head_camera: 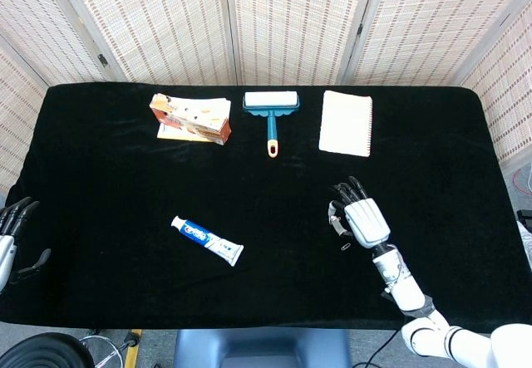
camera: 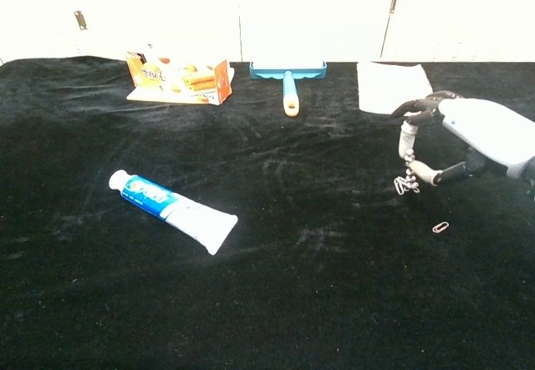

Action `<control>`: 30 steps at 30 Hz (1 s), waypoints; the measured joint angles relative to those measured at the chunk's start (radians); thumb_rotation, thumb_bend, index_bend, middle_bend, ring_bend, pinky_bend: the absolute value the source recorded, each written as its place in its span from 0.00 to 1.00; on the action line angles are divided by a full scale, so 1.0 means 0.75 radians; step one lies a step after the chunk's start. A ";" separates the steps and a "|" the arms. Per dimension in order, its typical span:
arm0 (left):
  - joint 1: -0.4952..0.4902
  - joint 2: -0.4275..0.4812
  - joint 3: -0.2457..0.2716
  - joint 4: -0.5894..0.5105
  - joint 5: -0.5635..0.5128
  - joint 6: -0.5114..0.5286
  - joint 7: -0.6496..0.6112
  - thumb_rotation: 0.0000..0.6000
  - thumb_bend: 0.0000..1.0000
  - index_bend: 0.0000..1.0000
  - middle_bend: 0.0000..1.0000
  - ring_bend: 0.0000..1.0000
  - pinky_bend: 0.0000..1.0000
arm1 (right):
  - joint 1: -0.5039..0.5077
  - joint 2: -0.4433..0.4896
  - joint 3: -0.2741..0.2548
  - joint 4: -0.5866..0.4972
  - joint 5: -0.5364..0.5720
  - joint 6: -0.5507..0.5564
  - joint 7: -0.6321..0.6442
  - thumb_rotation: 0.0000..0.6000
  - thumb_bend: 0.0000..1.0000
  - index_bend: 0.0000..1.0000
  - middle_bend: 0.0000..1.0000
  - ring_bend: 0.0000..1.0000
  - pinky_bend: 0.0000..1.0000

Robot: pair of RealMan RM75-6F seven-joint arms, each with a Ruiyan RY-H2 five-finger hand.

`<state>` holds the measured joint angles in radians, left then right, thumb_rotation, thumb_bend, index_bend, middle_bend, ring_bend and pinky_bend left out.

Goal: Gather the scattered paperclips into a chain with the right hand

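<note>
Pinching a string of small metal balls with paperclips clinging to it, right hand (camera: pixel 465 140); clip count unclear, 1 loose paperclip (camera: pixel 440 227) beside.

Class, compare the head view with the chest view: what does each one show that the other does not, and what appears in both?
Only the head view shows the left hand at the table's left edge, the woven screens behind, and the whole table outline.

Only the chest view clearly shows the small string of metal balls with paperclips dangling from the right hand's fingertips and how the thumb and finger pinch it.

Both show the right hand, the loose paperclip near it, the toothpaste tube, snack box, lint roller and white notebook on the black table.
</note>
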<state>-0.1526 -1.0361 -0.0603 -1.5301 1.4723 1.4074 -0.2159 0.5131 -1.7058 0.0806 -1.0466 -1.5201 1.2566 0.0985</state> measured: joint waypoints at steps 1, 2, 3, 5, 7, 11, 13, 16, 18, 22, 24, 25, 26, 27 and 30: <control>0.000 0.000 0.000 0.000 0.000 -0.001 0.000 1.00 0.41 0.00 0.06 0.07 0.08 | -0.002 0.005 0.002 -0.005 -0.002 0.005 0.001 1.00 0.64 0.98 0.21 0.14 0.00; -0.001 0.000 -0.001 0.000 0.000 -0.001 0.000 1.00 0.41 0.00 0.06 0.07 0.08 | -0.003 0.008 0.003 -0.009 -0.003 0.009 0.001 1.00 0.64 0.98 0.21 0.14 0.00; -0.001 0.000 0.000 0.000 0.000 -0.001 0.001 1.00 0.41 0.00 0.06 0.07 0.08 | -0.004 0.011 0.004 -0.013 -0.004 0.013 0.001 1.00 0.64 0.98 0.21 0.14 0.00; -0.001 0.000 0.000 -0.001 0.000 -0.001 0.002 1.00 0.41 0.00 0.06 0.07 0.08 | -0.007 0.018 0.006 -0.024 -0.006 0.021 0.000 1.00 0.64 0.98 0.21 0.14 0.00; -0.001 0.000 0.000 0.000 0.000 -0.002 0.001 1.00 0.41 0.00 0.06 0.07 0.08 | -0.010 0.025 0.009 -0.033 -0.009 0.031 -0.001 1.00 0.64 0.98 0.21 0.14 0.00; -0.002 -0.001 0.000 0.000 0.000 -0.003 0.002 1.00 0.41 0.00 0.06 0.07 0.08 | -0.017 0.042 0.016 -0.056 -0.013 0.053 0.000 1.00 0.64 0.98 0.21 0.14 0.00; -0.002 -0.001 0.001 0.000 0.002 -0.004 0.003 1.00 0.41 0.00 0.06 0.07 0.08 | -0.021 0.051 0.017 -0.067 -0.016 0.061 -0.004 1.00 0.64 0.98 0.21 0.14 0.00; -0.002 -0.002 0.001 0.000 0.002 -0.003 0.005 1.00 0.41 0.00 0.06 0.07 0.08 | -0.027 0.062 0.018 -0.081 -0.019 0.071 -0.010 1.00 0.64 0.98 0.21 0.14 0.00; -0.002 -0.002 0.001 0.000 0.001 -0.003 0.006 1.00 0.41 0.00 0.06 0.07 0.08 | -0.032 0.066 0.017 -0.087 -0.021 0.077 -0.010 1.00 0.64 0.98 0.21 0.14 0.00; -0.003 -0.004 0.001 0.001 0.003 -0.004 0.010 1.00 0.41 0.00 0.06 0.07 0.08 | -0.054 0.076 0.012 -0.103 -0.028 0.113 -0.004 1.00 0.64 0.98 0.21 0.14 0.00; -0.004 -0.005 0.001 0.002 0.003 -0.005 0.013 1.00 0.41 0.00 0.06 0.07 0.08 | -0.069 0.082 0.010 -0.110 -0.031 0.136 -0.001 1.00 0.64 0.98 0.21 0.14 0.00; -0.005 -0.006 0.002 0.002 0.004 -0.006 0.016 1.00 0.41 0.00 0.06 0.07 0.08 | -0.080 0.087 0.008 -0.115 -0.033 0.152 0.002 1.00 0.64 0.98 0.21 0.14 0.00; -0.006 -0.006 0.002 0.002 0.004 -0.006 0.019 1.00 0.41 0.00 0.06 0.07 0.08 | -0.089 0.092 0.006 -0.120 -0.034 0.163 0.003 1.00 0.64 0.98 0.21 0.14 0.00; -0.007 -0.008 0.002 0.001 0.004 -0.008 0.023 1.00 0.41 0.00 0.06 0.07 0.08 | -0.099 0.099 0.004 -0.125 -0.035 0.175 0.004 1.00 0.64 0.98 0.21 0.14 0.00; -0.011 -0.013 0.003 0.000 0.004 -0.016 0.039 1.00 0.41 0.00 0.06 0.07 0.08 | -0.135 0.130 -0.003 -0.143 -0.036 0.214 0.005 1.00 0.64 0.98 0.21 0.14 0.00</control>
<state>-0.1607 -1.0456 -0.0576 -1.5299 1.4751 1.3956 -0.1864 0.4117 -1.6083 0.0780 -1.1537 -1.5474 1.4169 0.1020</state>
